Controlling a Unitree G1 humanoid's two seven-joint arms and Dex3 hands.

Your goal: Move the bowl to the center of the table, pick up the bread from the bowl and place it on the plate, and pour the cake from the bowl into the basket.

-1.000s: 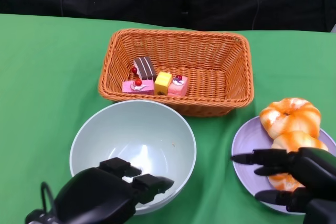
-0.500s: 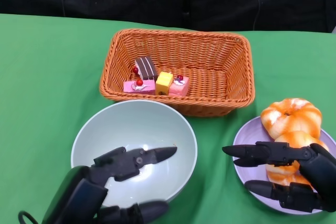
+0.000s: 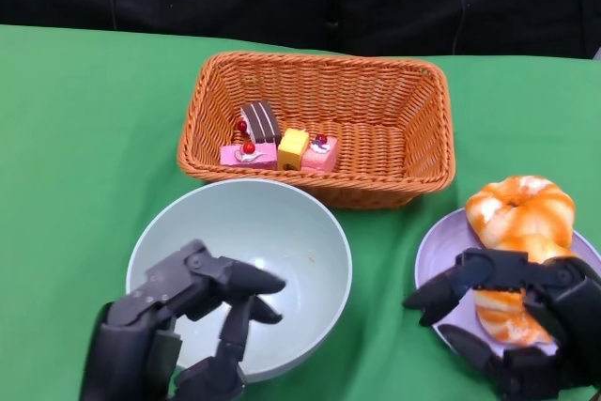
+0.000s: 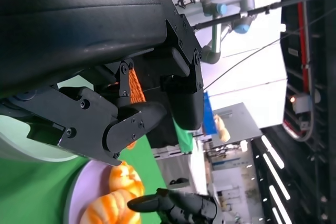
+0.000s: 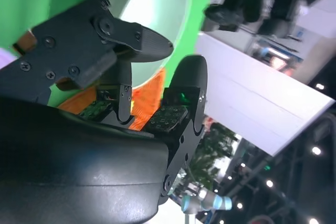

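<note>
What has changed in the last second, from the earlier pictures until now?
The left robot hand has lifted off the near rim of the bowl, nearly closed, and now curls with nothing in it. The right robot hand has drawn back over the plate, its fingers bending. Bowl, basket, cakes and bread stayed put.

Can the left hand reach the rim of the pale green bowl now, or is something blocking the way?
Probably yes. The left hand hovers over the near rim of the bowl, holding nothing, and the bowl looks empty. Nothing lies between the two. The basket stands behind the bowl, out of the way.
</note>
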